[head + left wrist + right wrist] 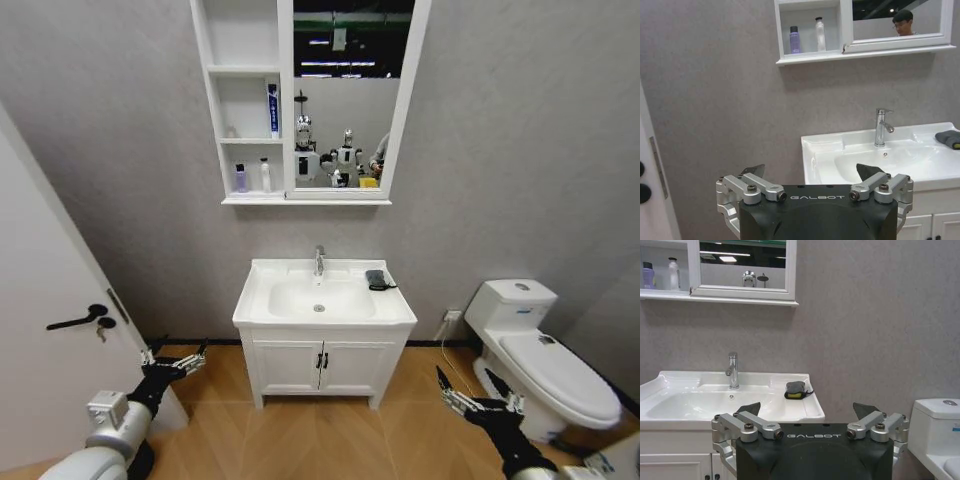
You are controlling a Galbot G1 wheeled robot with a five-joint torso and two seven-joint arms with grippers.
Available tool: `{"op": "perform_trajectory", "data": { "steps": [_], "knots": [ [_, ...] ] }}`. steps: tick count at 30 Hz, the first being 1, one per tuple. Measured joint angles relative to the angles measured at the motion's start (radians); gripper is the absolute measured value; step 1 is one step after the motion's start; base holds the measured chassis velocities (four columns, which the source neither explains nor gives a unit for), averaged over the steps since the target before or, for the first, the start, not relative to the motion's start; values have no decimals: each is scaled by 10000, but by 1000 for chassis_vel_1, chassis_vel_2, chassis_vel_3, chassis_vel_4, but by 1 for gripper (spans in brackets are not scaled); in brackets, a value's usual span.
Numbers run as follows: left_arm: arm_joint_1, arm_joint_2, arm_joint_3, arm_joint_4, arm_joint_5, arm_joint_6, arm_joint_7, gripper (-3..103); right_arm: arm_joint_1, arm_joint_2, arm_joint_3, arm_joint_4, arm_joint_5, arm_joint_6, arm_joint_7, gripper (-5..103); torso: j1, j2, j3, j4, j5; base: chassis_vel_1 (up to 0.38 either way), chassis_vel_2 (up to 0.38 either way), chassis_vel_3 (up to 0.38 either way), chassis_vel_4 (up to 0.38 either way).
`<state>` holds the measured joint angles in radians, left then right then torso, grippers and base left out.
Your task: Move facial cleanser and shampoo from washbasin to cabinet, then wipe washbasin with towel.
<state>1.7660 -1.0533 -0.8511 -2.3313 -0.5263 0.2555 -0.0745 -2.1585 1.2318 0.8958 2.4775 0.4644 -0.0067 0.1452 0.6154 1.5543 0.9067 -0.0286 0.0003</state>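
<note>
Both bottles, purple [240, 179] and white [265, 176], already stood on the cabinet [236, 198] bottom shelf above the washbasin [262, 313]. Towel [376, 279] lay on the washbasin's right rear corner. Left gripper [174, 362] and right gripper [478, 397] were spread, empty, above washbasin level. The right one should pinch the towel from above.

A white ceramic toilet [545, 355] is seen at the right on the wood-look plank floor [330, 440]. A white door with a black lever handle [75, 320] is set at the left, against the grey textured wall [130, 200].
</note>
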Motion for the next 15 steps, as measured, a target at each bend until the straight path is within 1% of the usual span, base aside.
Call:
{"op": "perform_trajectory", "data": {
  "steps": [1,2,3,5,6,7,8,9,11,12,13,15],
  "knots": [
    [0,-1,1,0,0,0,1,100,-1,1,2,1,0,1,1,100,-6,4,-4,-3,-13,347,-335,-348,375],
    [0,-1,1,0,0,0,1,100,-1,1,2,1,0,1,1,100,-6,4,-4,-3,-13,347,-335,-348,375],
    [0,0,0,0,0,0,0,100,-1,1,0,0,0,1,1,100,-5,2,-3,-3,6,355,-354,-368,356],
    [1,0,0,0,0,0,1,100,0,0,1,0,0,1,1,100,2,-1,1,1,1,400,-354,-324,349],
    [0,-1,1,0,0,0,0,100,-2,1,2,1,-1,2,1,100,-2,2,-2,-3,-15,344,-357,-324,356],
    [1,0,1,0,0,0,1,100,-1,1,1,1,0,1,0,100,-4,3,-4,0,-6,344,-343,-332,356],
    [1,0,1,0,0,0,1,100,-1,1,1,1,0,1,0,100,-4,3,-4,0,-6,344,-343,-332,356],
    [0,0,0,-1,0,0,1,100,1,1,1,0,0,1,1,100,0,0,0,-2,2,354,-349,-373,349],
    [0,0,0,0,0,0,-1,100,1,0,0,0,0,1,0,100,3,-2,0,1,-4,344,-349,-315,367],
    [0,-1,0,0,0,0,0,100,0,0,4,1,-1,2,2,100,-1,1,-2,-3,-13,329,-347,-315,367],
    [0,0,-1,0,0,0,0,100,0,1,0,0,0,2,1,100,-2,1,-2,-3,3,329,-334,-364,321],
    [0,0,1,0,0,0,1,100,1,0,1,1,0,1,1,100,3,-2,1,1,2,346,-334,-359,340]
  ]
}}
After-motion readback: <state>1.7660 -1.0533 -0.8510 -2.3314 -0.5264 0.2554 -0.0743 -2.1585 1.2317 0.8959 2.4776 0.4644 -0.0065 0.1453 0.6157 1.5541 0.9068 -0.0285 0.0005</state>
